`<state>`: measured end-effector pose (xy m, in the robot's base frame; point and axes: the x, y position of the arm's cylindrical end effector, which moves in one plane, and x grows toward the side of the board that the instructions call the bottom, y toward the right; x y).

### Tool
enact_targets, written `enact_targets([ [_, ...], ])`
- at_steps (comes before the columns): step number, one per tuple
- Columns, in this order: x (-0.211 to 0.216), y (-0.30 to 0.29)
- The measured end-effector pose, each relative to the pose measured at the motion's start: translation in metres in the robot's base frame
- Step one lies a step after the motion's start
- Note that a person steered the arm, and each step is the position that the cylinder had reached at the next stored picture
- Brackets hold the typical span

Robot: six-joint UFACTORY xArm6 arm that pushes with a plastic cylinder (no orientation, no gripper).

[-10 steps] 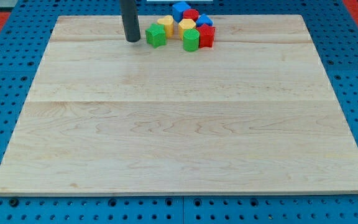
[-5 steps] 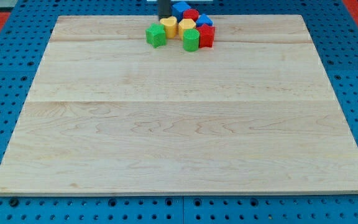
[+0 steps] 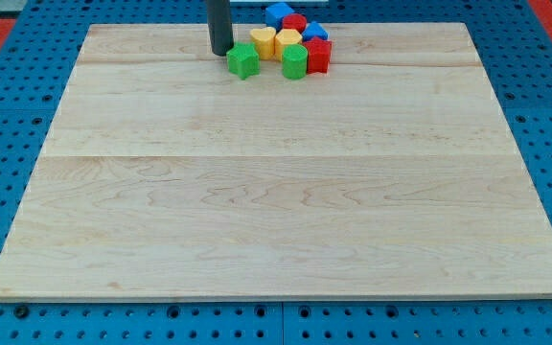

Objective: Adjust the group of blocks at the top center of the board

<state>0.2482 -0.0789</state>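
My tip (image 3: 221, 52) rests on the counter (image 3: 276, 192) near the view's top, just to the view's left of the block cluster. The dark rod (image 3: 219, 24) rises straight up from it and out of the view's top edge. This arm carries no claw, so there is nothing to be released or clenched; the rod's end is all that meets the blocks.

The group sits at the top centre of the counter. Nearest my tip is a green star (image 3: 242, 60), just to the tip's right and slightly lower in the view; I cannot tell whether the two touch. To the right of the tip and above the green star stands a yellow block (image 3: 264, 41), close to the rod but apart from it. A second yellow block (image 3: 288, 39) sits beside the first, toward the view's right. Below that one is a second green block (image 3: 295, 62), and touching its right side a red block (image 3: 319, 57).

At the back of the cluster, at the counter's top edge, a blue block (image 3: 278, 14) stands highest in the view, with a smaller red block (image 3: 295, 23) just to its right and a second blue block (image 3: 314, 33) further right and lower. The highest is a cube, and the red one is round.

The counter lies on a blue perforated base (image 3: 8, 115).
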Motion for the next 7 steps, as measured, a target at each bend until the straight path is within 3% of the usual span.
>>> enact_targets([
  [3,0.047,0.005],
  [6,0.064,0.109],
  [7,0.084,0.203],
])
